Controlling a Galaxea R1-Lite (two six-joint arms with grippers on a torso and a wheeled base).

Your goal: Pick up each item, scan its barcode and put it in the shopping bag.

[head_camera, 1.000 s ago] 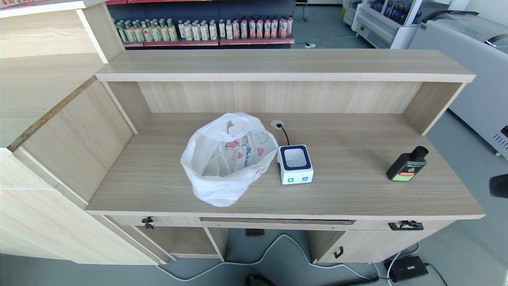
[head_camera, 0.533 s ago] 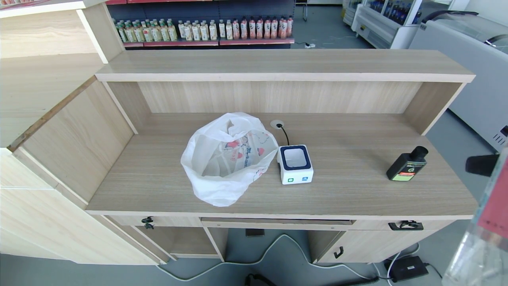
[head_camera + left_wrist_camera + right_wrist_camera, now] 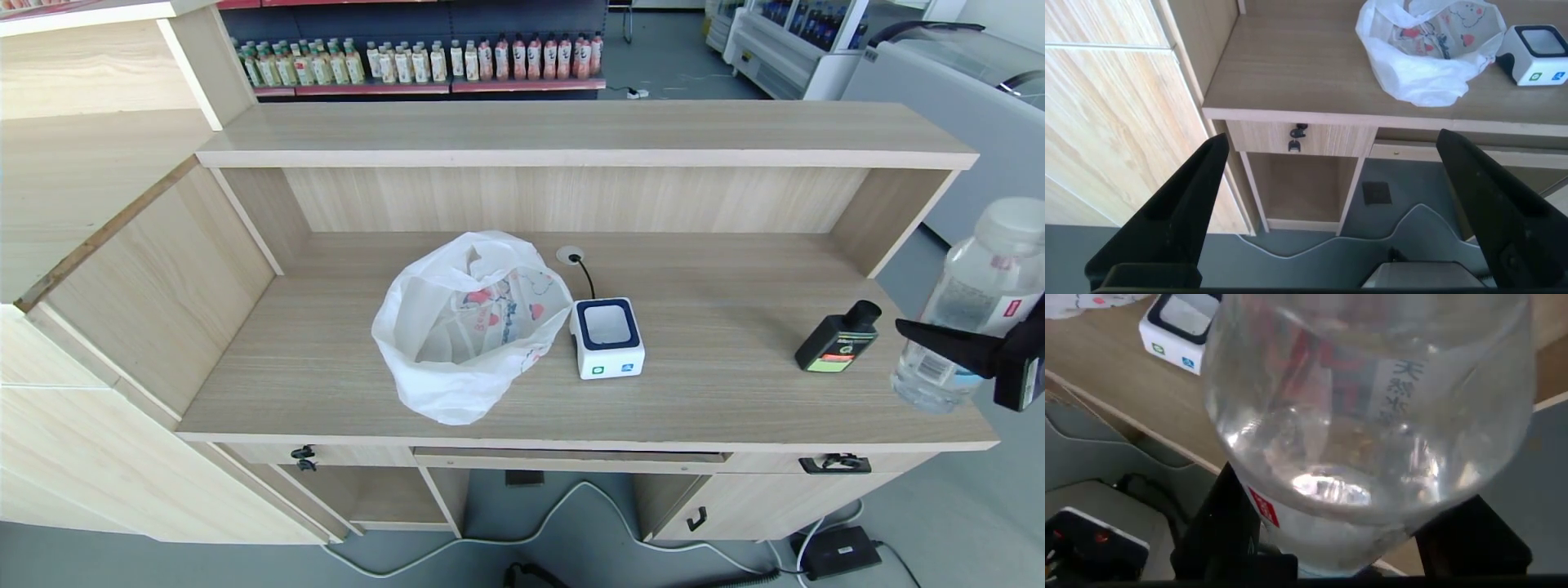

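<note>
Head view: the right tool (image 3: 951,347) is closed on a clear water bottle (image 3: 971,310) and holds it at the right end of the desk (image 3: 735,400), off the surface. The bottle's long axis is near upright, cap uppermost and base lowest. The scanner (image 3: 607,336) lies well to the robot's left of the held bottle, near the middle of the desk, with its window facing up. A small dark bottle (image 3: 837,339) lies on the desk between the two. The white shopping bag (image 3: 465,327) sits just beyond the scanner on its left side, touching it, mouth open upward. The coming move is judged to be a leftward carry over the dark bottle to the scanner window, and the right arm is the nearer one. The side of the bottle facing the head camera carries the barcode. The left tool (image 3: 1331,155) is spread open and empty, above desk-top height in front of the desk's left drawer
</note>
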